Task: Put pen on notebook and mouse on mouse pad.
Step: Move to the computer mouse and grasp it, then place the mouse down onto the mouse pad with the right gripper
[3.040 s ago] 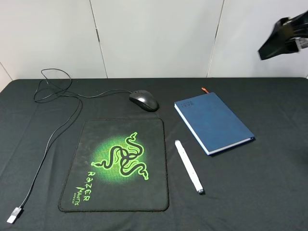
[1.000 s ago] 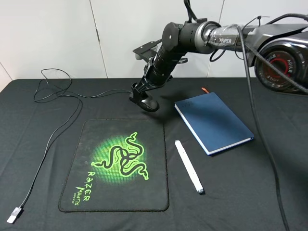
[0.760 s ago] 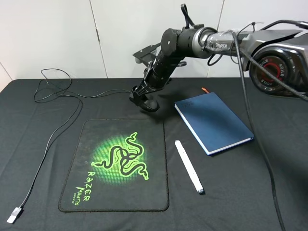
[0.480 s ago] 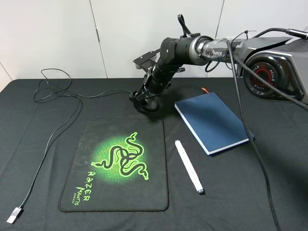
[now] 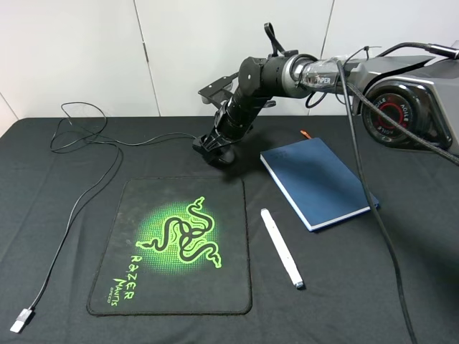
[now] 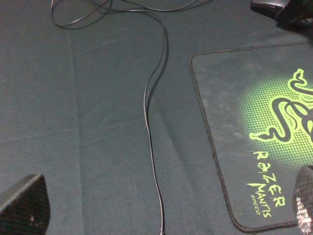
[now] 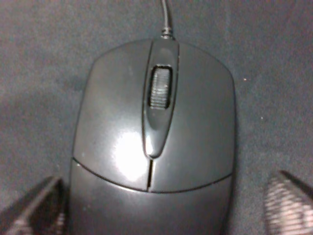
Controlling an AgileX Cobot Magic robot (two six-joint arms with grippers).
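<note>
The glossy black mouse [image 7: 154, 132] lies behind the mouse pad [image 5: 179, 244], its cable running away to the left. My right gripper [image 5: 215, 145] has reached across and is down over the mouse, open, one finger [image 7: 36, 205] on each side of the body; whether they touch it is unclear. The mouse [image 5: 224, 158] is mostly hidden under the gripper in the exterior view. The white pen [image 5: 282, 249] rests on the cloth between pad and dark blue notebook [image 5: 318, 181]. My left gripper [image 6: 161, 215] hangs open over the cable [image 6: 154, 147], left of the mouse pad [image 6: 259, 132].
The long cable [image 5: 79, 201] loops across the left of the black table and ends in a silver USB plug [image 5: 22, 319] at the front left corner. The right arm reaches in from the right. A white wall closes the back.
The right arm swung in from the upper right and came down over the mouse; the gripper now holds still around it. Mouse, pen and notebook have not moved.
</note>
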